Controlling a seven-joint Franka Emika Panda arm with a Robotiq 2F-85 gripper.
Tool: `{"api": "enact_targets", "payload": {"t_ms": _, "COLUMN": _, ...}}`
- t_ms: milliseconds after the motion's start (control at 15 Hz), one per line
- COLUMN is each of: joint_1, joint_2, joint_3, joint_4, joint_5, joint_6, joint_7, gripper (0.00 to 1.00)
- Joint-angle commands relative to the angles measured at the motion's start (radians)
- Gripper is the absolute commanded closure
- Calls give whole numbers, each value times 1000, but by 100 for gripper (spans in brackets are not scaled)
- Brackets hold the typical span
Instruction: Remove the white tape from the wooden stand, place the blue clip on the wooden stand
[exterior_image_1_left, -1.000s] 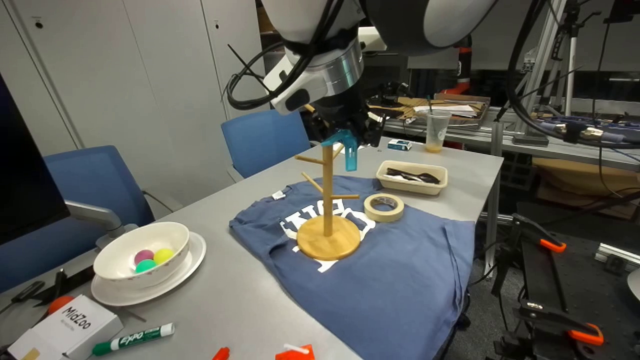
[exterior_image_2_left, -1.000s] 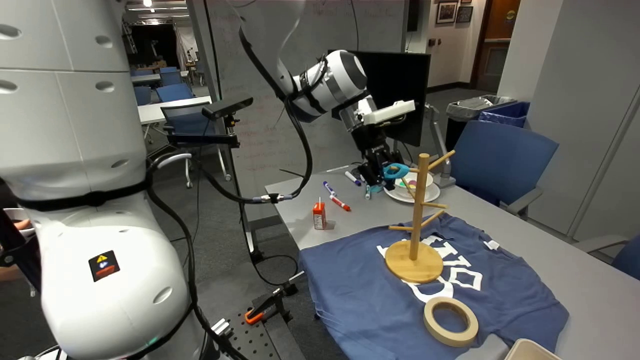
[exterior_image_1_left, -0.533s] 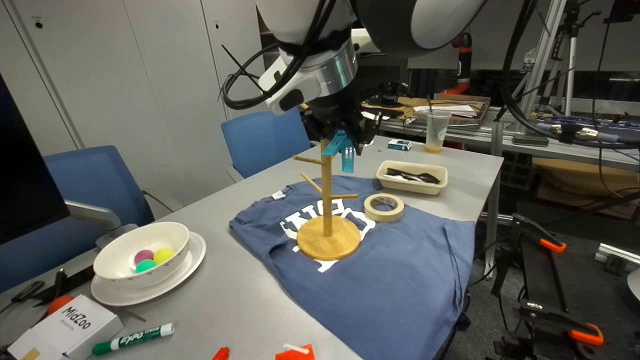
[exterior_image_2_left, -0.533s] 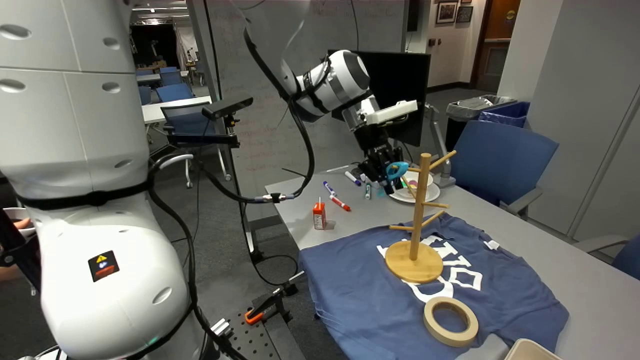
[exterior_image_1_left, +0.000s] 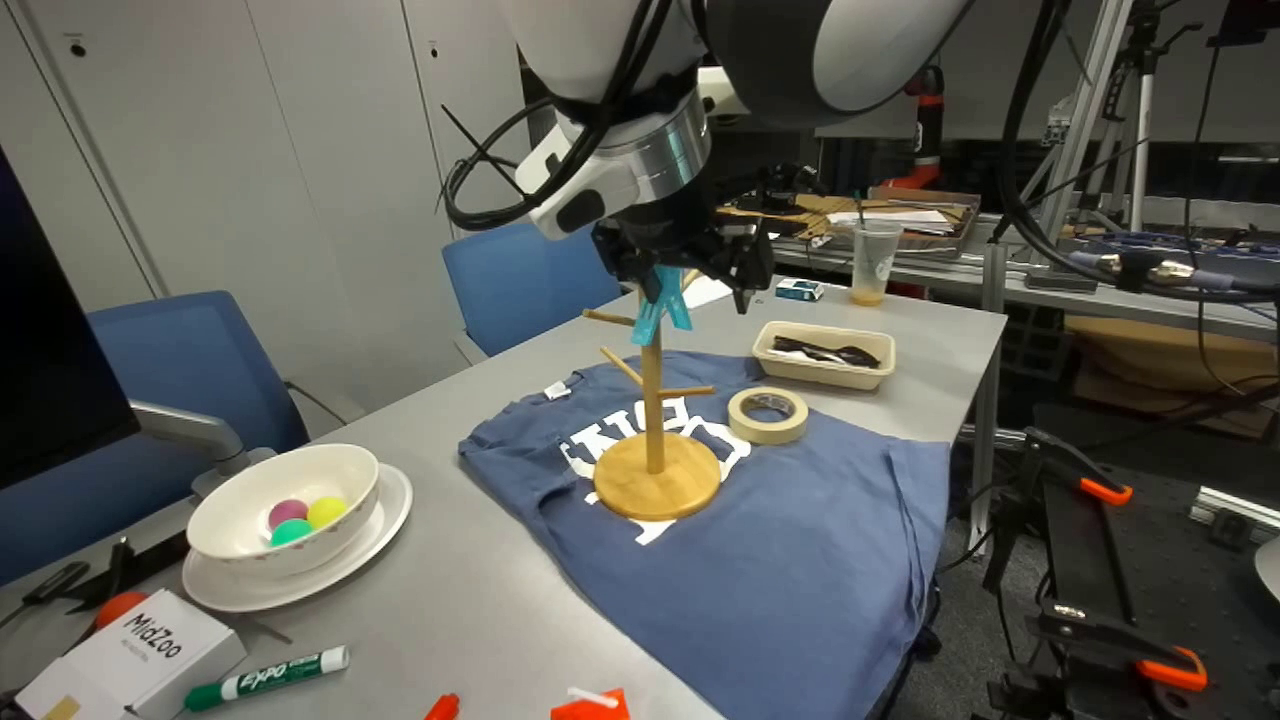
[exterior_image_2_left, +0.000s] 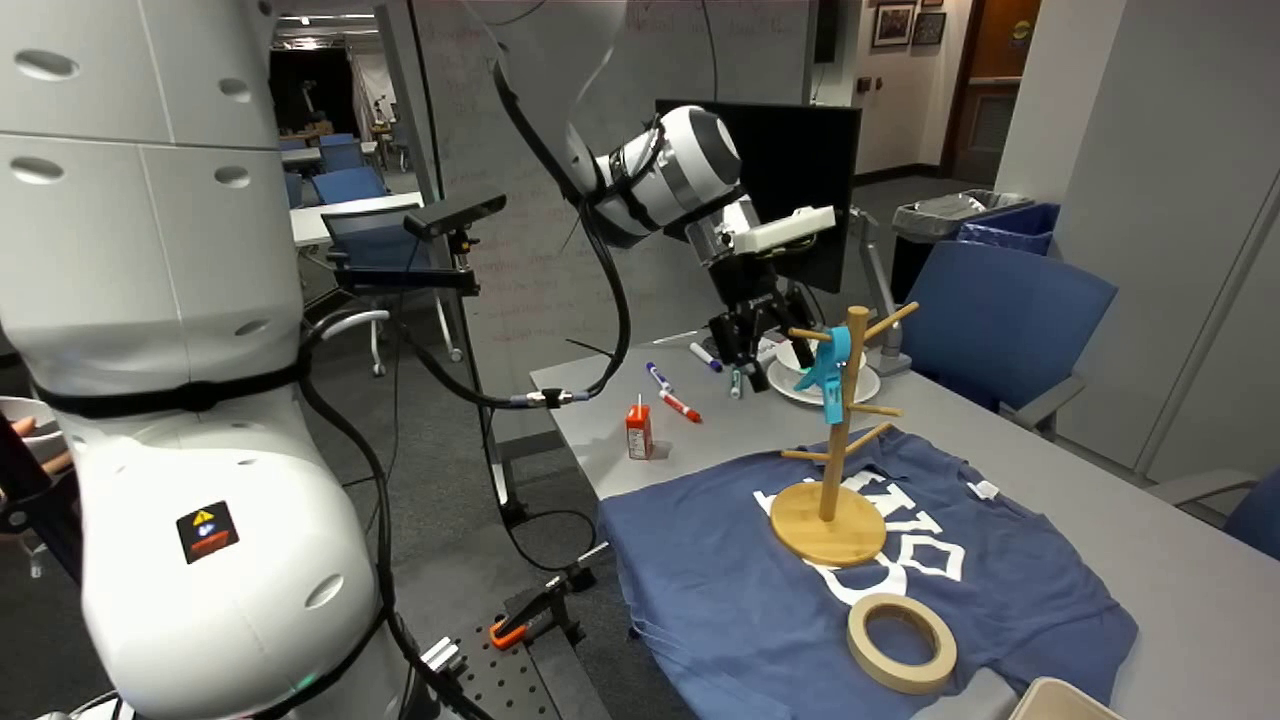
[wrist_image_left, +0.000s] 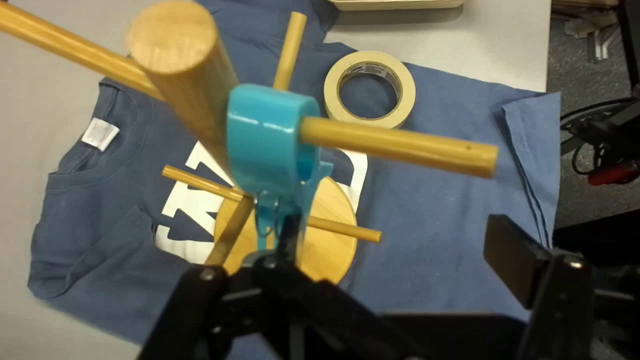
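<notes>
The clip (wrist_image_left: 265, 135) hangs around an upper peg (wrist_image_left: 400, 145) of the stand (exterior_image_2_left: 836, 460), just beside one finger (wrist_image_left: 288, 240) of the gripper (wrist_image_left: 398, 250). The peg passes through its loop, close to the pole. Whether finger and clip touch, I cannot tell. The gripper is spread wide, its two fingers well apart, with hold of nothing. The stand is upright, its base below the gripper on the shirt (exterior_image_1_left: 790, 540). Also below, near that base, the tape (exterior_image_1_left: 768, 431) lies flat on the shirt.

Lower than the gripper and off to one side, the bowl (exterior_image_1_left: 240, 490) holds a pink ball (exterior_image_1_left: 288, 515), a yellow ball (exterior_image_1_left: 326, 512) and a teal ball (exterior_image_1_left: 291, 532); it sits on a plate (exterior_image_1_left: 395, 510). Off to the opposite side, the tray (exterior_image_1_left: 825, 374) holds dark items (exterior_image_1_left: 840, 355). Beyond the tray from the gripper, a cup (exterior_image_1_left: 875, 255) has a little amber liquid (exterior_image_1_left: 867, 297) at the bottom.

In an exterior view, the arm (exterior_image_2_left: 660, 170) reaches over the table (exterior_image_1_left: 470, 600), its last section slanting down, the gripper tilted, fingertips beside the stand's upper part.
</notes>
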Motion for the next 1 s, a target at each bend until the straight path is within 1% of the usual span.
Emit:
{"api": "enact_targets", "payload": {"t_ms": 0, "joint_1": -3, "joint_2": -14, "joint_3": 10, "joint_4": 6, "joint_5": 15, "joint_6": -1, "joint_7": -37, "gripper": 0}}
{"api": "enact_targets", "payload": {"t_ms": 467, "joint_1": 7, "joint_2": -127, "joint_3": 34, "joint_4": -48, "joint_5": 51, "joint_6": -24, "joint_7": -87, "gripper": 0}}
{"api": "enact_targets", "payload": {"t_ms": 733, "joint_1": 25, "joint_2": -233, "joint_3": 51, "joint_4": -80, "joint_5": 113, "joint_6": -74, "joint_7": -82, "gripper": 0}}
{"api": "enact_targets", "payload": {"t_ms": 933, "joint_1": 46, "joint_2": -311, "joint_3": 59, "joint_4": -104, "joint_5": 162, "joint_6": -113, "joint_7": -56, "gripper": 0}}
